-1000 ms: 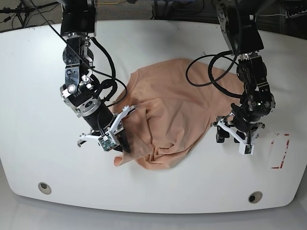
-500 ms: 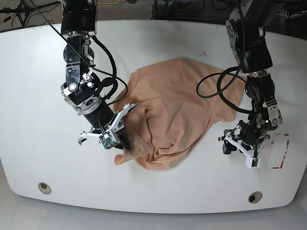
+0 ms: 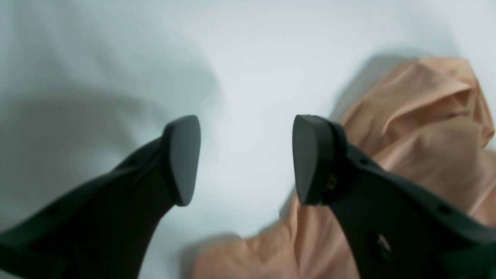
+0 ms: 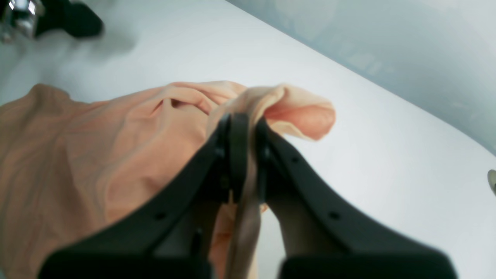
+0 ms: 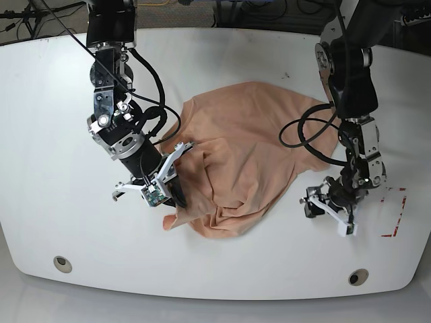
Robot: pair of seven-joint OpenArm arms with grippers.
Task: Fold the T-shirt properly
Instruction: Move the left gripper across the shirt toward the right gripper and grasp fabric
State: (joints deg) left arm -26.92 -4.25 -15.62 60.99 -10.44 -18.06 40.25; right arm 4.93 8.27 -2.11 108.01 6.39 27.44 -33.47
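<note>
Cloth first: the shirt (image 5: 242, 155) lies crumpled in the middle of the white table (image 5: 47, 215), spread wider at the far side and bunched into a wrinkled lump at the near edge. It is not yet flat, so folding proper has probably not begun.

On the base view's left, the right gripper (image 5: 168, 195) has its jaws clamped tight on a pinch of the shirt's near-left edge; the wrist view shows a fold of fabric squeezed between them and curling out past the tips. That hold looks meant for dragging or lifting this side out to spread it.

On the right, the left gripper (image 5: 330, 208) hangs over bare table just beside the shirt's right edge, jaws parted and empty, seemingly lined up to take a matching edge.
</note>
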